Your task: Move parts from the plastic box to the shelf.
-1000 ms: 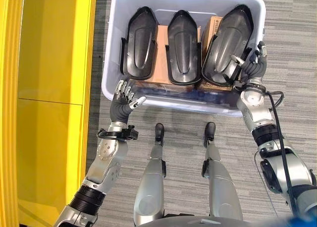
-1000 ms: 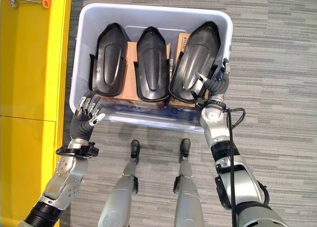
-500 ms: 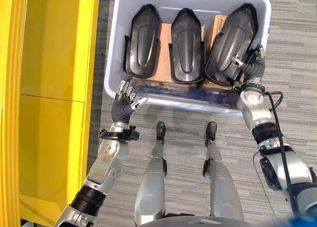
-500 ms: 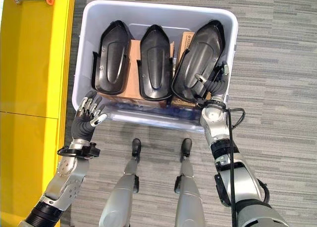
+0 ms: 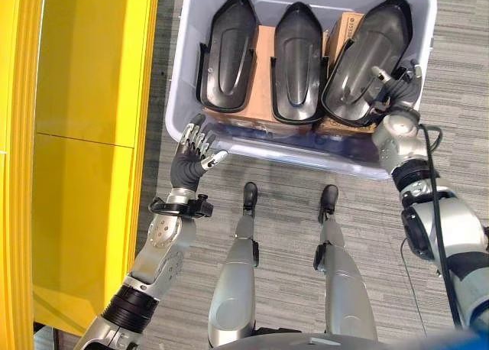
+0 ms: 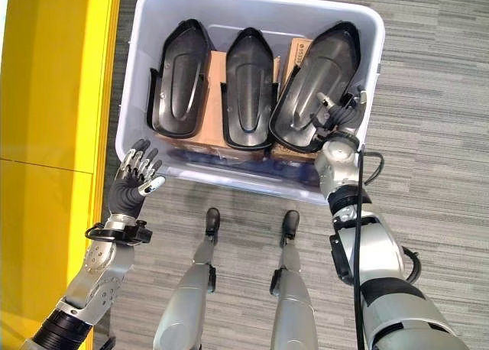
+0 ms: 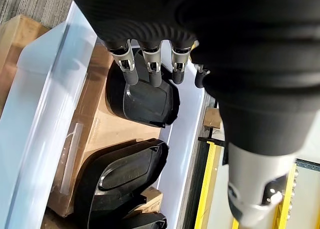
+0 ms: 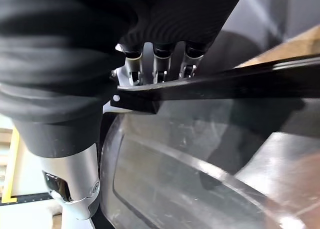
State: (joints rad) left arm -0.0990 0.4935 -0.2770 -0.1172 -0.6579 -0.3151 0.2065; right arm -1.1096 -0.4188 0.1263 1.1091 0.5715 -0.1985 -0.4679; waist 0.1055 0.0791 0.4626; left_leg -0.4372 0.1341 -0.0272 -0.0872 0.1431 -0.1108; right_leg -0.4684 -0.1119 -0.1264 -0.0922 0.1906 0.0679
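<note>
Right hand fingers are open around the edge of the 3 o'clock part for lifting from the box; left hand hovers released.

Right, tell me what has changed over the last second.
The right hand has closed in on the rightmost black part: its open fingers now sit lower at the part's right edge than before. The part itself has not visibly lifted. The left hand stays open outside the plastic box; the other two parts lie as before.

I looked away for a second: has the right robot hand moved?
Yes. The right robot hand has moved down at the rightmost black part.
</note>
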